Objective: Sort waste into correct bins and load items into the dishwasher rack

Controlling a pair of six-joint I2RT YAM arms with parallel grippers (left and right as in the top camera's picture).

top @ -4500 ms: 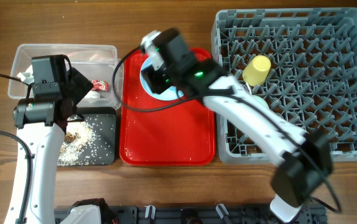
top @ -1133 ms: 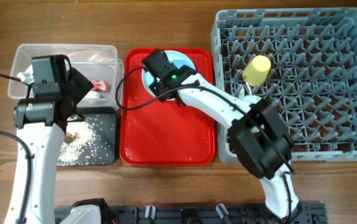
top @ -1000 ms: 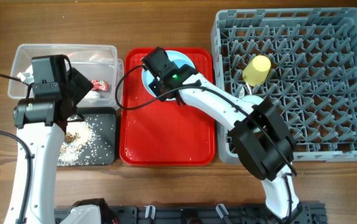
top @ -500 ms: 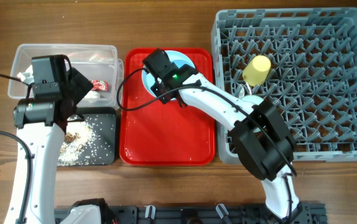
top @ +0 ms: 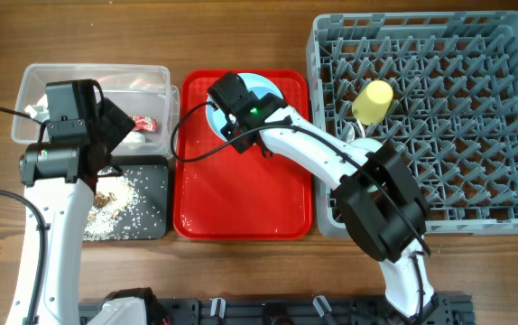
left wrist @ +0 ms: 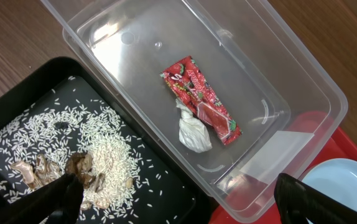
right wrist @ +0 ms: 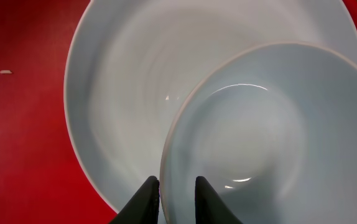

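Right wrist: R gripper (right wrist: 175, 199) astride rim of mint bowl (right wrist: 247, 143), one finger outside, one inside, still part open. Bowl sits on blue plate (right wrist: 122, 81), covering its right part; plate on red tray (right wrist: 17, 124). Left wrist: L gripper (left wrist: 178, 205) jaws wide apart, holding nothing, above black tray (left wrist: 160, 180) w/ rice (left wrist: 104, 155) and clear tub (left wrist: 272, 68): 1 red wrapper (left wrist: 200, 99), 1 tissue (left wrist: 194, 130) touching it. Overhead: R arm hides bowl, most of plate. 1 yellow cup (top: 374, 99) in rack (top: 457, 117).

In the tub (left wrist: 146, 55) lie the wrapper (left wrist: 199, 103) and tissue (left wrist: 193, 132); bowl (right wrist: 262, 140) on plate (right wrist: 119, 93); cup (top: 373, 100) in rack (top: 462, 135).
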